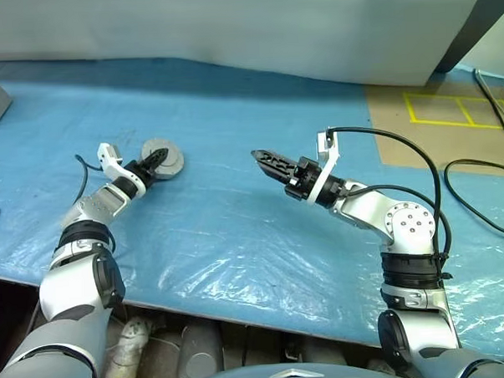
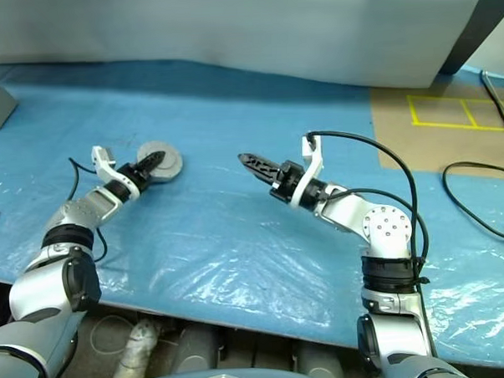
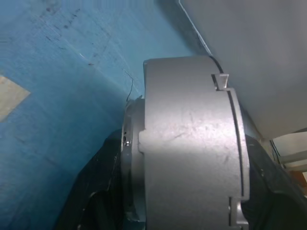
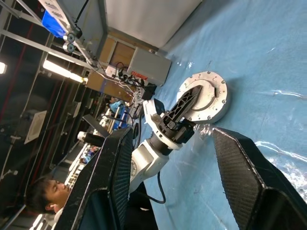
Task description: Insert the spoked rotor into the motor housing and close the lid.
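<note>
— Where do we find the motor housing [image 1: 163, 158]?

— It is held up off the blue-covered worktop [image 1: 237, 231], right at the tips of our left gripper [image 1: 155, 164]. In the right wrist view the round silver body shows its smooth top face with small holes round the edge, and one of the left gripper's black fingers [image 4: 188, 103] reaches over that face from its near edge.

— So the lid [image 4: 204, 96] is on it?

— A smooth silver disc covers the top, and in the left wrist view a seam runs round the grey side wall near one face. We take that disc for the lid. We can't make out the spoked rotor.

— Is the left gripper clenched on the housing?

— In the left wrist view the grey metal wall stands between the two dark fingers, one on either side of it. They hold it between them.

— And the right gripper [image 1: 263, 160]?

— It hangs above the worktop, well apart from the housing, pointing toward it. Its two fingers stand apart in its own wrist view, with nothing between them: released.

— Anything else near our grippers?

— Black cables [image 1: 470, 196] lie beyond the right arm, near a brown board with yellow tape lines [image 1: 449, 113]. In the right wrist view, a person [image 4: 45, 194] is in the background.
</note>
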